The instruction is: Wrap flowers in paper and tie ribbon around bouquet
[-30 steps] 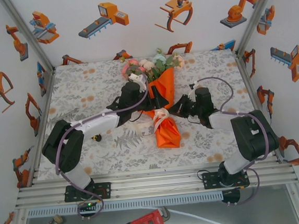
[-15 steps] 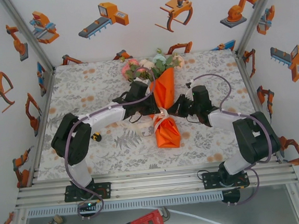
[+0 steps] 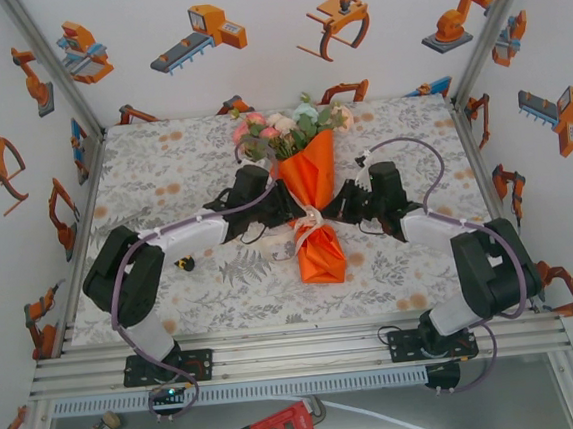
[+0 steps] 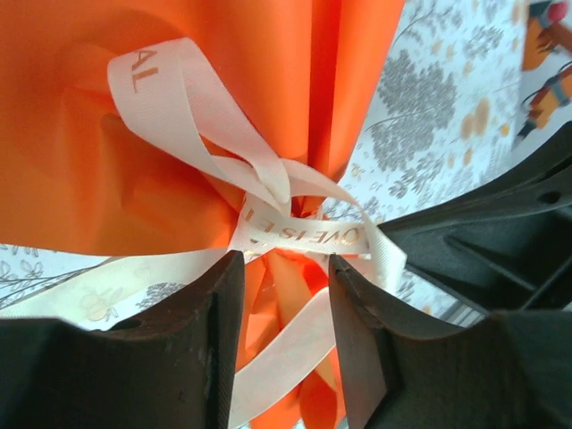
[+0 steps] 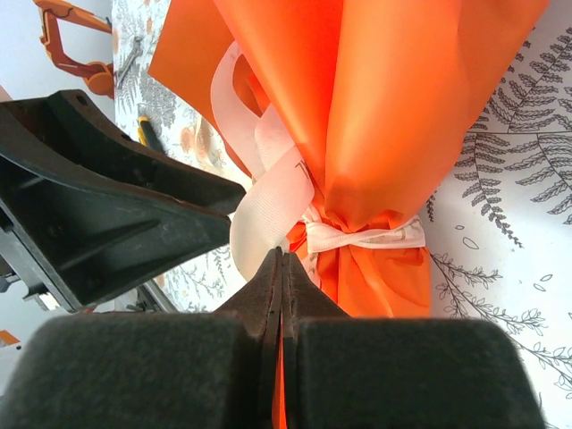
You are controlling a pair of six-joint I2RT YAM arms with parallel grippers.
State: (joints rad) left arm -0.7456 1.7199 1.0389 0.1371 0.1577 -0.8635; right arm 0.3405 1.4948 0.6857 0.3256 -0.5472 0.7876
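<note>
Both arms reach forward and bend inward, so the two grippers face each other tip to tip. The left arm (image 3: 183, 236) lies low, its elbow folded back on the left and its forearm stretching rightward to the left gripper (image 3: 288, 209). In the left wrist view its fingers (image 4: 210, 313) stand apart (a plain gap between the pads), and a strand of the ribbon (image 4: 295, 234) runs through that gap. The right arm (image 3: 438, 226) mirrors it, elbow folded on the right, forearm running leftward to the right gripper (image 3: 336, 208). In the right wrist view its fingers (image 5: 268, 295) press flat together, pinching the ribbon at their tips.
</note>
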